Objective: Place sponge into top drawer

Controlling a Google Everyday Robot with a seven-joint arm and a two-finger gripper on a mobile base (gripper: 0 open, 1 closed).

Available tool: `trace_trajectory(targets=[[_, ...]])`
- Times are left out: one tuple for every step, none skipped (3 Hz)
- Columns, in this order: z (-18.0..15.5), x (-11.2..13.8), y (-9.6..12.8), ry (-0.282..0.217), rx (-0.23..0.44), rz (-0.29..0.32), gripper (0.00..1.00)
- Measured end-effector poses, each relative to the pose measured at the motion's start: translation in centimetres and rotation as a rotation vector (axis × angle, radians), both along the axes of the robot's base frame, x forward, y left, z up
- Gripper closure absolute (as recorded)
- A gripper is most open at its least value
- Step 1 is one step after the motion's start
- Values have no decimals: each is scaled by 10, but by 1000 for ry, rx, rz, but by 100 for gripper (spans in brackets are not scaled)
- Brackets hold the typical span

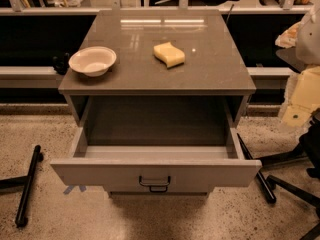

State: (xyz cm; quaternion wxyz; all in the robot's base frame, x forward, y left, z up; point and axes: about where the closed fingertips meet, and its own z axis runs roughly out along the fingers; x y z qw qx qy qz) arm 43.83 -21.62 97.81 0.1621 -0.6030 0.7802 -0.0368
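Observation:
The pale yellow sponge (169, 54) with wavy sides lies on the grey cabinet top (210, 69), right of centre. The top drawer (100, 174) is pulled out toward me, and its inside shows nothing in it. A dark bail handle (154, 183) sits at the centre of its flat front panel. My gripper (301, 101), on the cream arm, is at the right edge of the view. It is off to the side of the cabinet, well away from the sponge and the drawer, and holds nothing that I can see.
A cream round bowl (92, 60) stands on the left of the cabinet top. Black chair or stand legs lie on the speckled floor at the left (27, 186) and the right (260, 176). A dark counter runs behind the cabinet.

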Motion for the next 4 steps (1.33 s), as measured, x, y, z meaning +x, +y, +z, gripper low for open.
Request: trace_trajectory(targets=[[0, 1, 0, -3, 5, -3, 0], [0, 30, 2, -66, 116, -74, 0], [-8, 76, 0, -140, 312, -171, 0], [-14, 126, 9, -197, 508, -217, 0]])
